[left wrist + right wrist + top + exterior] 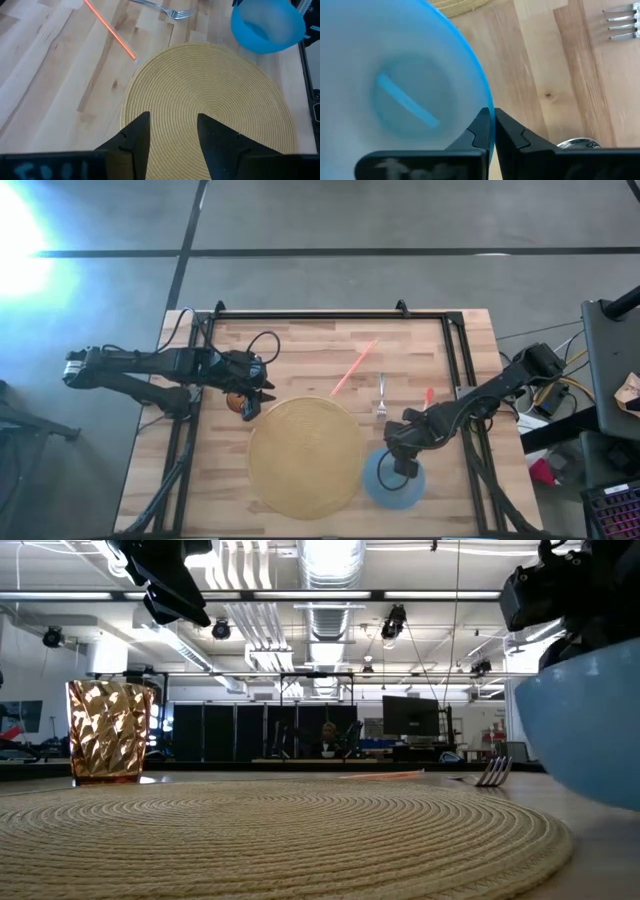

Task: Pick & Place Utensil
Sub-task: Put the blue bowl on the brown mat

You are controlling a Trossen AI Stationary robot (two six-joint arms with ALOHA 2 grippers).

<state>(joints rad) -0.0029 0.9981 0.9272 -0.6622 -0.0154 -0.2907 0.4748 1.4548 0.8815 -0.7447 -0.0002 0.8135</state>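
Beside placemat (305,457), right pincer (492,131) pinching bowl (395,95) rim

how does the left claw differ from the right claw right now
The left claw is open and empty, while the right claw is shut on the rim of the blue plastic bowl. The left claw sits over the left edge of the round woven straw placemat, by the amber faceted glass cup; the right claw is off the placemat's right side. Both are dark two-finger claws.

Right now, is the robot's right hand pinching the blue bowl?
Touching. In the right wrist view, the right gripper has its jaws closed on the rim of the bowl, one inside and one outside.
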